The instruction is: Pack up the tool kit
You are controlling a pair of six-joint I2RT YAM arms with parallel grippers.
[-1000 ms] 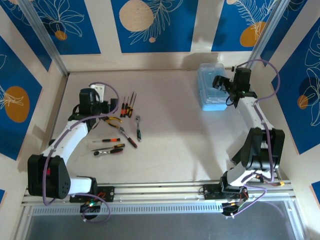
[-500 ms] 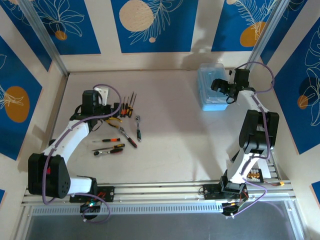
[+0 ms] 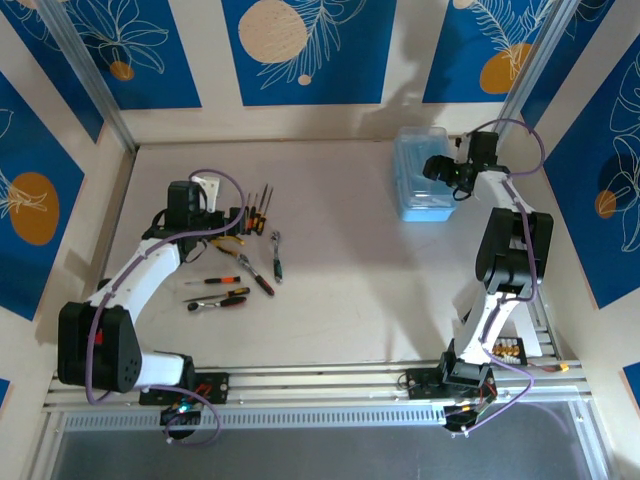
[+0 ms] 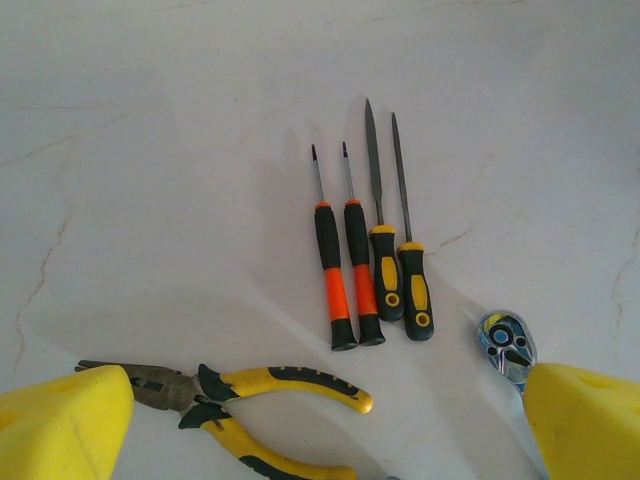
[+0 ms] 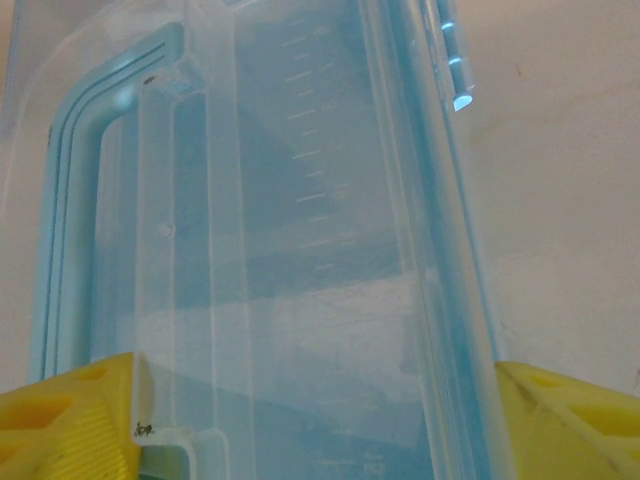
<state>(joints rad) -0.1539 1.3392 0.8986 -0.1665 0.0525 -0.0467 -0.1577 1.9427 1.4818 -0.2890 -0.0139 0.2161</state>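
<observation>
The tool kit's translucent light-blue case (image 3: 420,185) lies closed at the table's back right, its handle (image 5: 65,200) at the left of the right wrist view. My right gripper (image 3: 447,170) straddles the case (image 5: 300,250), one yellow finger against each long side. The loose tools lie at the left: yellow-handled pliers (image 4: 270,385), two orange-and-black screwdrivers (image 4: 345,265), two yellow-and-black files (image 4: 400,280) and a ratchet wrench head (image 4: 507,343). My left gripper (image 3: 215,215) hovers open just above the pliers (image 3: 228,240), and nothing sits between its fingers (image 4: 60,425).
Nearer the front lie a red-handled wrench (image 3: 257,275) and small screwdrivers (image 3: 222,296). A white object (image 3: 197,180) sits behind the left wrist. The back wall stands close behind the case, and an aluminium rail (image 3: 320,375) runs along the near edge.
The right arm has lowered onto the case, and its jaws have narrowed against the case's sides. The left arm has barely shifted and stays open.
</observation>
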